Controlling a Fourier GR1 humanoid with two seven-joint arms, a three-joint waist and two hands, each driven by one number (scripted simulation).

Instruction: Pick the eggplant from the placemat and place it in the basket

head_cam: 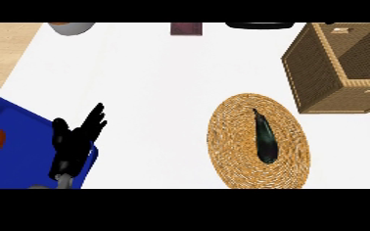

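A dark, slender eggplant (pixel 265 138) lies lengthwise on the round woven placemat (pixel 231 142), its stem end pointing to the far side. The brown wicker basket (pixel 318 73) stands beyond and to the right of the mat, partly cut off by the view's right edge. My left hand (pixel 72 139) rests at the lower left with its fingers straight and pointing up, holding nothing, far from the eggplant. My right hand does not show.
A blue tray (pixel 22 147) sits under the left hand at the lower left corner. Along the far edge stand a grey bowl (pixel 71 28), a dark red block (pixel 186 29) and a black object (pixel 259 25). Wooden floor shows at the upper left.
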